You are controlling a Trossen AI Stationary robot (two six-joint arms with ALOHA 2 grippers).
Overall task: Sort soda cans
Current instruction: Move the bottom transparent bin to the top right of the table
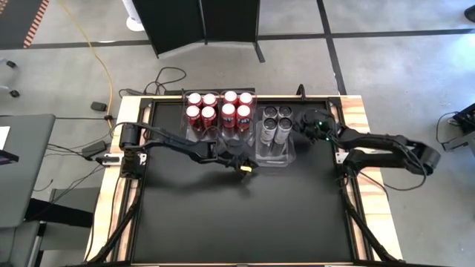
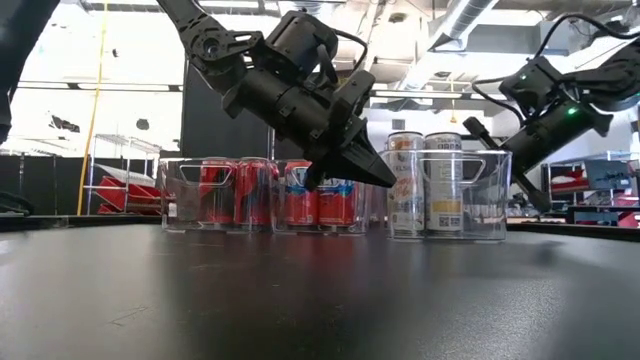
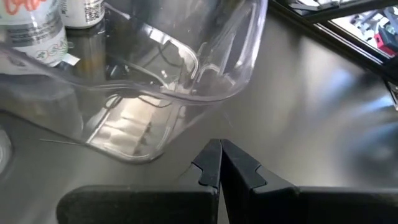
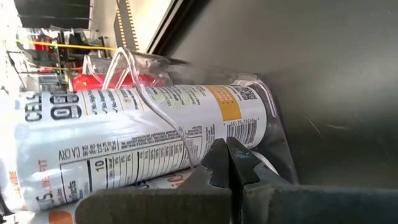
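Eight red soda cans (image 1: pixel 219 106) (image 2: pixel 270 192) stand upright in two clear bins at the table's far middle. Four silver-grey cans (image 1: pixel 276 119) (image 2: pixel 425 185) (image 4: pixel 124 137) stand in the far half of a third clear bin (image 1: pixel 274 153) to their right. My left gripper (image 1: pixel 247 169) (image 2: pixel 385 180) (image 3: pixel 219 149) is shut and empty. It hovers above the table beside that bin's near left corner (image 3: pixel 155 93). My right gripper (image 1: pixel 303 119) (image 2: pixel 468 125) (image 4: pixel 227 149) is shut and empty, close to the bin's right wall, level with the silver cans. My right gripper has its shut fingertips close against the right wall of the silver cans' bin (image 4: pixel 273 118), coming slanted downward from the table's right. I cannot tell whether they touch it.
The black table top (image 1: pixel 237 222) stretches bare from the bins to the near edge. A black frame rail (image 1: pixel 349 193) runs along the table's sides. The near half of the third bin holds no cans.
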